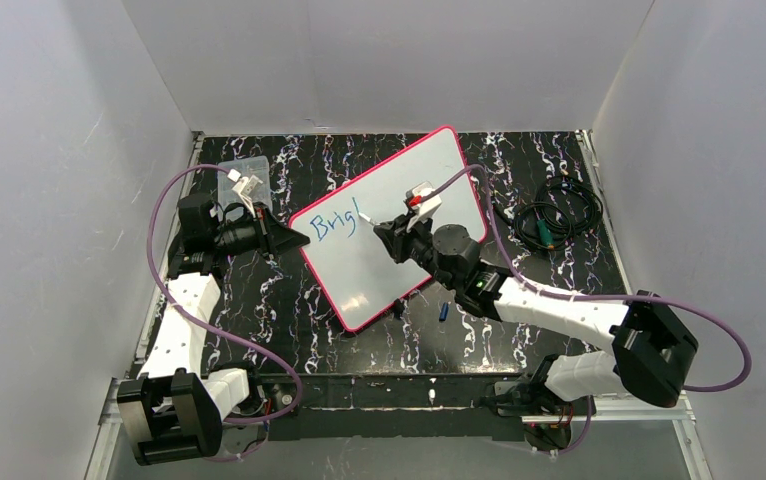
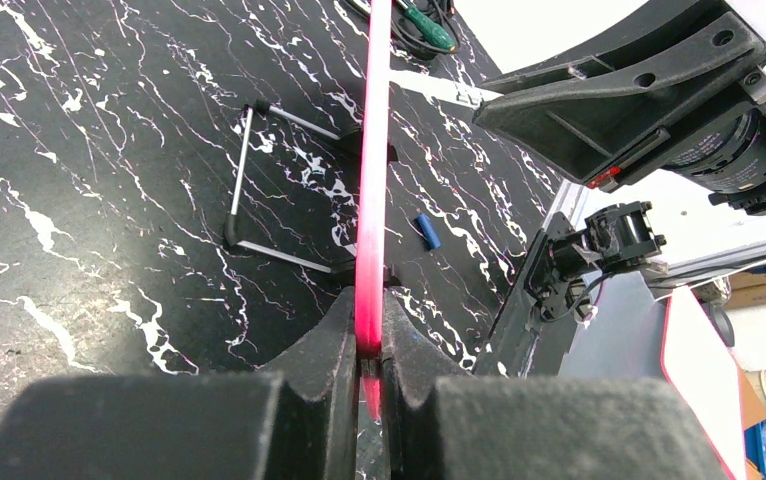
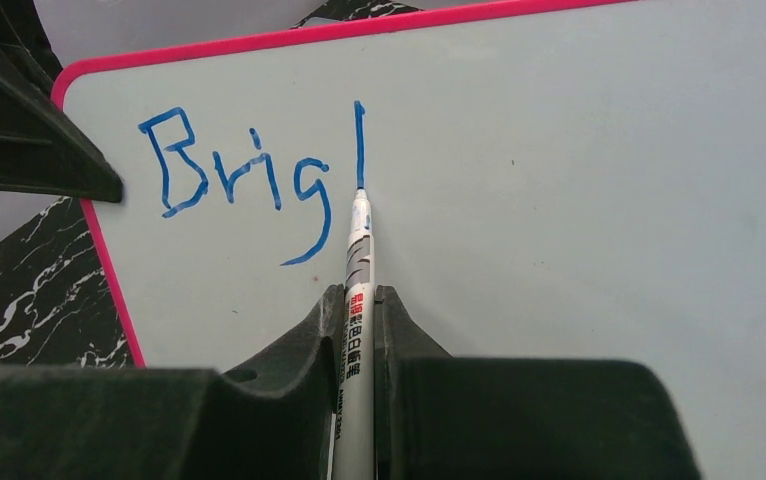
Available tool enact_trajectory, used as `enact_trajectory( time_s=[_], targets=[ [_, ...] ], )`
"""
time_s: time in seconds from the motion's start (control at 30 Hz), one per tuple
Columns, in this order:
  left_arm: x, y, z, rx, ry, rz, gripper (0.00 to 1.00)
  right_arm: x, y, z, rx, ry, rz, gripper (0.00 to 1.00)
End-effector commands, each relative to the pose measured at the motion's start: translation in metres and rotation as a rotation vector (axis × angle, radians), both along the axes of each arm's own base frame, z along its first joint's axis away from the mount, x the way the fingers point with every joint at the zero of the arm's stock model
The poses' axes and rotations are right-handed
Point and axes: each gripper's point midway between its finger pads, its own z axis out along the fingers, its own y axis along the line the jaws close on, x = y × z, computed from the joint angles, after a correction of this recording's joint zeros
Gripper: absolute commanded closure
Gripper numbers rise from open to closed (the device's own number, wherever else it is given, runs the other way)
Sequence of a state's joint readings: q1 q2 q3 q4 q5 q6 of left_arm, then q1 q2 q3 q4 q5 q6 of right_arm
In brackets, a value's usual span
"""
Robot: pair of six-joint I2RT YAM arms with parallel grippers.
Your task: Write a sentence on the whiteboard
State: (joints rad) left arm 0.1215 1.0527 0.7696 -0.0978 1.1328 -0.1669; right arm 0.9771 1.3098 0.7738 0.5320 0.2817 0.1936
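Note:
The whiteboard (image 1: 399,205), white with a pink-red rim, stands tilted over the black table. Blue writing (image 1: 337,225) on it reads "Brig" plus one upright stroke; it also shows in the right wrist view (image 3: 249,180). My left gripper (image 1: 294,238) is shut on the board's left rim (image 2: 371,200), seen edge-on between the jaws (image 2: 369,345). My right gripper (image 1: 384,228) is shut on a white marker (image 3: 359,290). The marker's tip (image 3: 360,190) touches the board at the bottom of the upright stroke.
A clear plastic box (image 1: 244,175) stands at the back left. A coil of black cable with a green-handled tool (image 1: 557,215) lies at the back right. A small blue cap (image 1: 443,311) lies near the board's front edge; it also shows in the left wrist view (image 2: 427,230).

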Motion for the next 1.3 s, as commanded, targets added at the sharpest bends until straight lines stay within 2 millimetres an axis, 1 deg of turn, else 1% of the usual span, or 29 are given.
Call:
enact_trajectory(
  time_s=[0.0, 0.13, 0.3, 0.53, 0.77, 0.9, 1.07, 1.27],
  targets=[
    [-0.004, -0.002, 0.019, 0.006, -0.110, -0.037, 1.00, 0.001, -0.006, 0.000, 0.013, 0.008, -0.023, 0.99],
    [-0.004, -0.002, 0.019, 0.006, -0.110, -0.037, 1.00, 0.004, -0.006, 0.012, 0.043, -0.018, -0.036, 0.99],
    [-0.003, -0.002, 0.018, 0.006, -0.108, -0.037, 1.00, 0.008, 0.000, 0.026, 0.076, -0.056, -0.034, 0.99],
    [-0.003, -0.002, 0.019, 0.006, -0.108, -0.036, 1.00, 0.017, -0.001, 0.035, 0.078, -0.082, -0.075, 0.99],
    [-0.002, -0.002, 0.019, 0.005, -0.108, -0.037, 1.00, 0.021, 0.000, 0.033, 0.064, -0.085, -0.090, 0.99],
    [-0.003, -0.002, 0.019, 0.005, -0.110, -0.037, 1.00, 0.023, -0.004, 0.031, 0.058, -0.078, -0.113, 0.99],
    [-0.003, -0.002, 0.019, 0.005, -0.112, -0.037, 1.00, 0.021, -0.010, 0.019, 0.038, -0.054, -0.123, 0.99],
    [-0.003, -0.002, 0.020, 0.005, -0.112, -0.037, 1.00, 0.013, -0.013, 0.000, 0.015, -0.012, -0.101, 0.99]
  ],
)
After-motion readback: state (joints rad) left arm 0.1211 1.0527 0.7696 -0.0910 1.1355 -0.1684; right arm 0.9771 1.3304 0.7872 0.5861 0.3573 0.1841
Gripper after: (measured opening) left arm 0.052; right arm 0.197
